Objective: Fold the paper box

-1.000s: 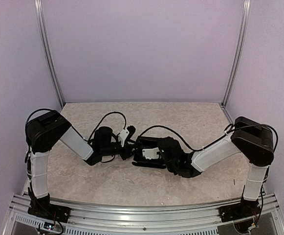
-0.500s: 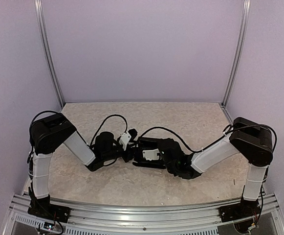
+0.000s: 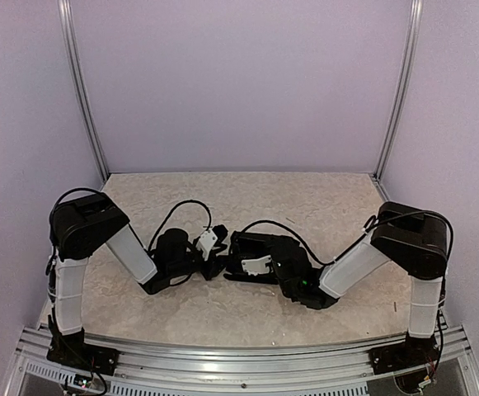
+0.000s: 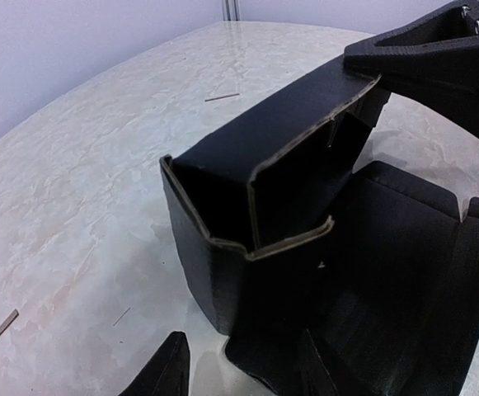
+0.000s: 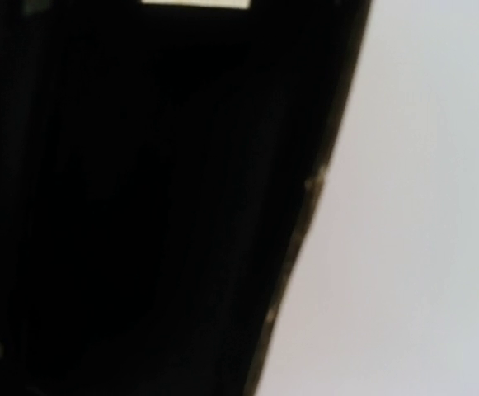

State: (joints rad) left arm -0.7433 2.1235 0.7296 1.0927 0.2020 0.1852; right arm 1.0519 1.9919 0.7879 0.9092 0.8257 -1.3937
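Directly before left pincer (image 3: 216, 264), paper box (image 4: 255, 223)

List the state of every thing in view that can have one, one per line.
paper box: partly folded, one end raised into an open rectangular sleeve, other flaps lying flat on the table.
left gripper: open, holding nothing, just short of the box's open end.
right gripper: shut, against the box's far top edge; whether it pinches cardboard cannot be told.

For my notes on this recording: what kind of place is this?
Likely a lab robot cell: a marble-look table, plain lilac walls between aluminium posts, and arms bolted to a metal rail.
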